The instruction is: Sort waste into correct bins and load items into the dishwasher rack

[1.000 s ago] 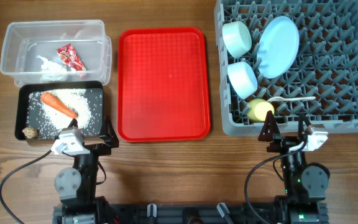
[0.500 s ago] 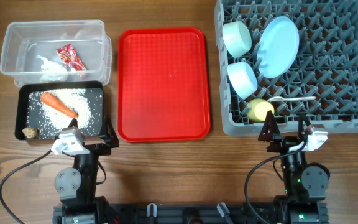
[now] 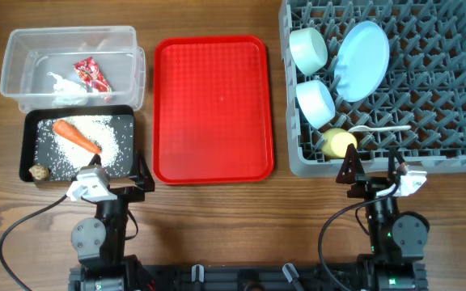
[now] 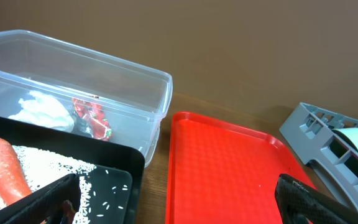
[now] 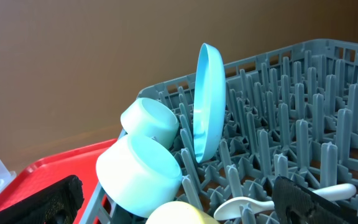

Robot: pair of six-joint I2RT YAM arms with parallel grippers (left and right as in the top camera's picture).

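Note:
The grey dishwasher rack (image 3: 443, 89) at the right holds the pale blue plate (image 3: 362, 49) on edge, two mint bowls (image 3: 307, 48) (image 3: 315, 100), the yellow cup (image 3: 339, 143) and the white spoon (image 3: 379, 128). The clear tub (image 3: 23, 48) holds the red wrapper (image 3: 92, 75) and white tissue (image 3: 61, 83). The black tray (image 3: 27, 153) holds the carrot (image 3: 77, 136), rice (image 3: 108, 133) and brown lump (image 3: 39, 172). My left gripper (image 3: 120, 179) is open and empty at the front, near the black tray. My right gripper (image 3: 372, 173) is open and empty in front of the rack.
The flat red serving tray (image 3: 213, 109) lies between the bins and the rack, with nothing on it. It also shows in the left wrist view (image 4: 229, 168). The table is brown wood.

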